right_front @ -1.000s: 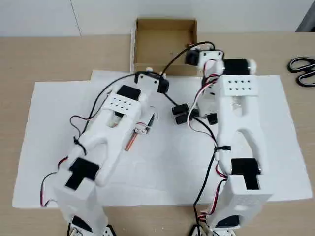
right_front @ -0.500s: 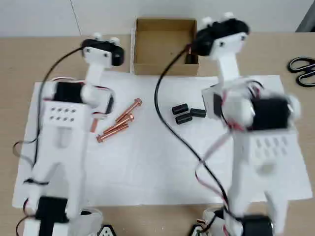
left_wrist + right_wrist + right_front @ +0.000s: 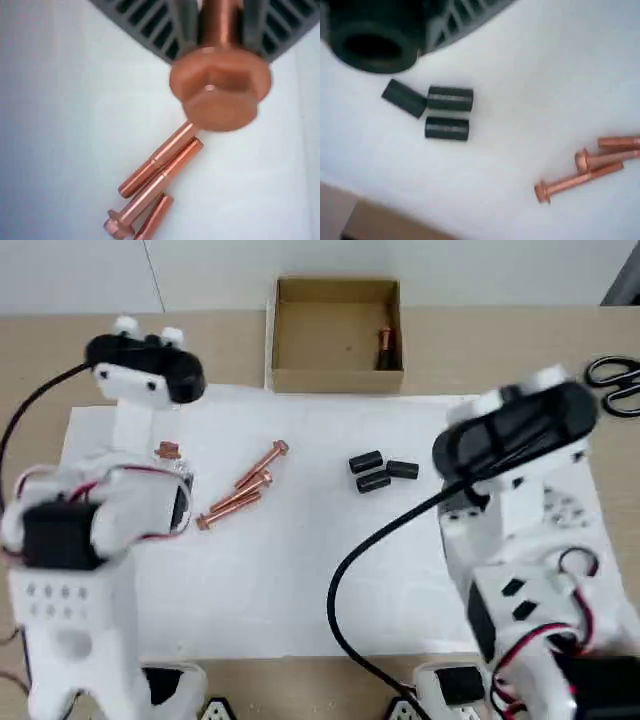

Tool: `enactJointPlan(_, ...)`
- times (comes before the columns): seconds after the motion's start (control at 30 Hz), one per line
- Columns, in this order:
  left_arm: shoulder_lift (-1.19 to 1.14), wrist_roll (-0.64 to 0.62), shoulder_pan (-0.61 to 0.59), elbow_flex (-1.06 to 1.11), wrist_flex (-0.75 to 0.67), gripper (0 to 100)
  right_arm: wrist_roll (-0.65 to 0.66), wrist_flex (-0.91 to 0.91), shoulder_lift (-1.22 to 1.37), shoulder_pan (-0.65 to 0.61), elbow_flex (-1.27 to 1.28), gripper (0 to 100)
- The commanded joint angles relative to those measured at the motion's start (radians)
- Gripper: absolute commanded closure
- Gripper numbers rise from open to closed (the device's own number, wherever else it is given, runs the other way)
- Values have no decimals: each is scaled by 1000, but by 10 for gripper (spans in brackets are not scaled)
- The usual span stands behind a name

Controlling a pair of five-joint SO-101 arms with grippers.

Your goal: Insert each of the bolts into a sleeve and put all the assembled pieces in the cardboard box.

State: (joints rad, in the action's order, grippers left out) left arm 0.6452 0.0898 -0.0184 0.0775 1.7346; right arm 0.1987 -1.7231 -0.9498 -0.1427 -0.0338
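Take the cardboard box [image 3: 335, 380] as your landmark: it sits open on the wooden table [image 3: 60, 350], with a plain pale wall [image 3: 200, 270] beyond its far side. A white paper sheet [image 3: 330, 580] starts at the box's near wall and spreads toward both arms. Inside the box, one assembled piece [image 3: 385, 348] lies against the wall on the right arm's side.

Your left claw [image 3: 220, 22] is closed on a held bolt [image 3: 220, 90], with the shank pinched between the jaws and the hexagonal head sticking out. It hangs over the paper, in front of the box and well off to the left of it. Your right claw [image 3: 415, 27] grips a held sleeve [image 3: 372, 47], whose open bore faces the wrist camera.

Three loose bolts [image 3: 240, 490] lie bunched on the paper in front of the box's left corner. Three loose sleeves [image 3: 378, 470] lie clustered in front of its right corner. A pair of scissors [image 3: 615, 385] lies on the bare wood, far to the box's right.
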Motion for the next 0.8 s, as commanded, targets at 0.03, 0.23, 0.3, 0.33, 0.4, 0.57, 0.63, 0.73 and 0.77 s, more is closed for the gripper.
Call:
enactJointPlan(0.03,129,-11,-3,61,-18,994,-2,44,-200,-7,230,995)
enactJointPlan(0.23,270,-167,3,163,-229,994,-2,352,-521,-5,588,995)
enactJointPlan(0.3,304,-192,3,216,-318,994,0,495,-615,-5,732,995)
enactJointPlan(0.33,316,-192,3,245,-354,994,0,550,-650,-5,801,995)
enactJointPlan(0.4,334,-195,3,300,-405,994,0,627,-699,-7,928,995)
enactJointPlan(0.57,344,-296,35,358,-477,994,-12,742,-717,-30,1126,995)
enactJointPlan(0.63,344,-354,84,366,-508,994,-43,786,-717,-79,1166,995)
enactJointPlan(0.73,344,-436,183,395,-623,994,-61,855,-717,-157,1226,995)
enactJointPlan(0.77,344,-454,210,417,-674,994,-61,877,-717,-170,1250,995)
